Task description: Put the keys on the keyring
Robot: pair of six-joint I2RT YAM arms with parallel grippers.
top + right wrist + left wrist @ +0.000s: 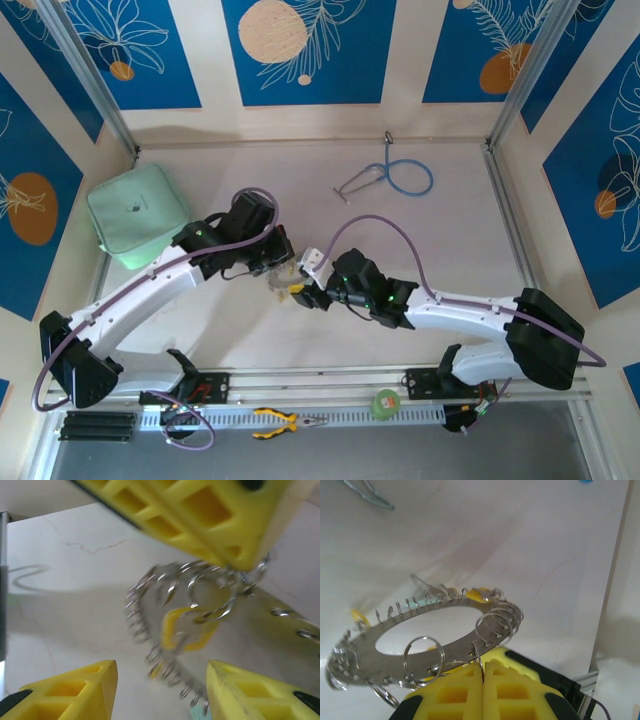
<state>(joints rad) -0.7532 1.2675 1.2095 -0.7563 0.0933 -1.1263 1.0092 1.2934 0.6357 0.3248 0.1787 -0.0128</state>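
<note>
Where the desk [470, 230] meets its left wall, we find a mint-green soft pouch [138, 215] with rounded corners; the small dark mark on it is too small for us to read. Beside it the left arm [130, 290], white-shelled with a black wrist, reaches from the near left corner towards the middle, bent at the elbow. Its left fingers [455, 695], blocky yellow plastic moulded with square pockets, are pressed together on the near rim of the keyring [445, 625] and hold it tilted off the desk. We see the keyring as a flat, brushed-metal disc with a wide oval opening, its rim fringed with small wire split rings. The keys [481, 595] hang at its far edge, their heads smooth yellow plastic, with a touch of teal among the rings.

The right fingers [75, 692], of the same yellow plastic, stand wide apart and grip nothing, just short of the blurred fringe where one yellow key head dangles. The right arm [470, 315] comes in low from the near right corner, folded at the elbow, and its wrist meets the left one mid-desk.
</note>
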